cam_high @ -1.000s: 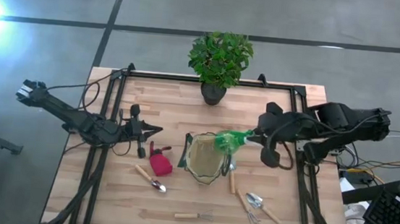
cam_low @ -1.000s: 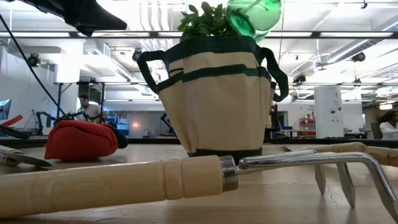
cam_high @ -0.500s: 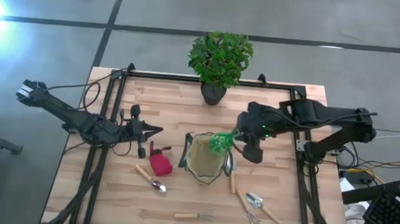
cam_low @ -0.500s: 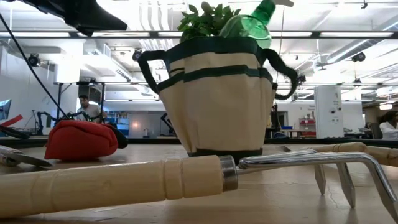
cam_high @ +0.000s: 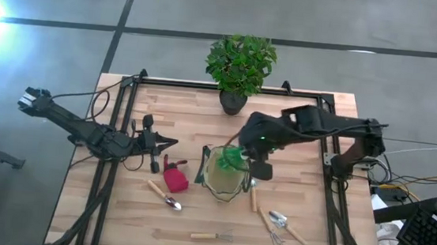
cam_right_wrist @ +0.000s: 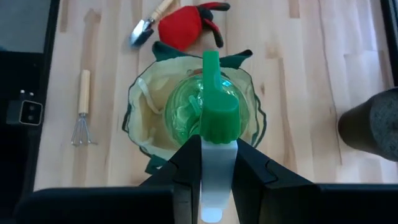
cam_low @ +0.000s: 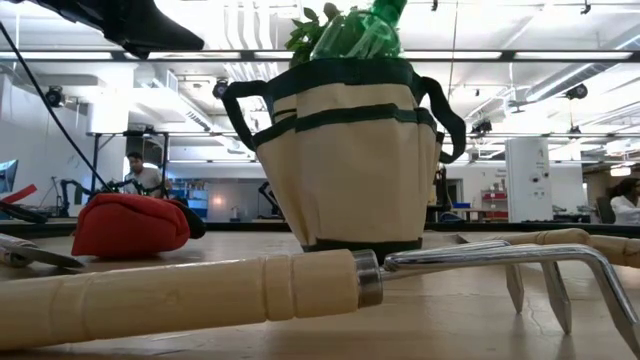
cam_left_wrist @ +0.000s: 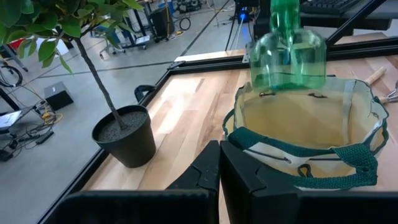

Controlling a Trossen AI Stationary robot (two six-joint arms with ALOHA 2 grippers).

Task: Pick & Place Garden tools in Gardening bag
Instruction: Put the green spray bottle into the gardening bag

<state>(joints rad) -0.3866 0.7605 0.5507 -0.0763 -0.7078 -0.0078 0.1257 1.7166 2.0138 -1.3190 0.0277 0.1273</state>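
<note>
Our right gripper [cam_right_wrist: 217, 163] has its two fingers [cam_right_wrist: 186, 168] clamped on the pale trigger head of the green spray bottle [cam_right_wrist: 204, 104], which hangs upright, base down, directly over the round mouth of the gardening bag [cam_right_wrist: 144, 94]; in the low view the bottle's body [cam_low: 355, 32] sits just at the bag's dark green rim [cam_low: 340, 74], and whether it touches the fabric we cannot tell. The bag [cam_high: 222, 176] stands in the middle of the table [cam_high: 195, 112], with the right arm reaching in over it from the right side. Just left of the bag lies the red item [cam_high: 175, 177], and near that a wooden-handled trowel [cam_high: 164, 195]. To the bag's right and front lie another trowel [cam_high: 285, 226] and a small fork [cam_high: 267, 224], and a rake [cam_high: 211, 236] lies near the front edge. Our left gripper [cam_high: 163, 143] waits well to the left of the bag, fingers [cam_left_wrist: 205, 171] pressed together on nothing. The potted plant [cam_high: 239, 67] stands at the far edge.
</note>
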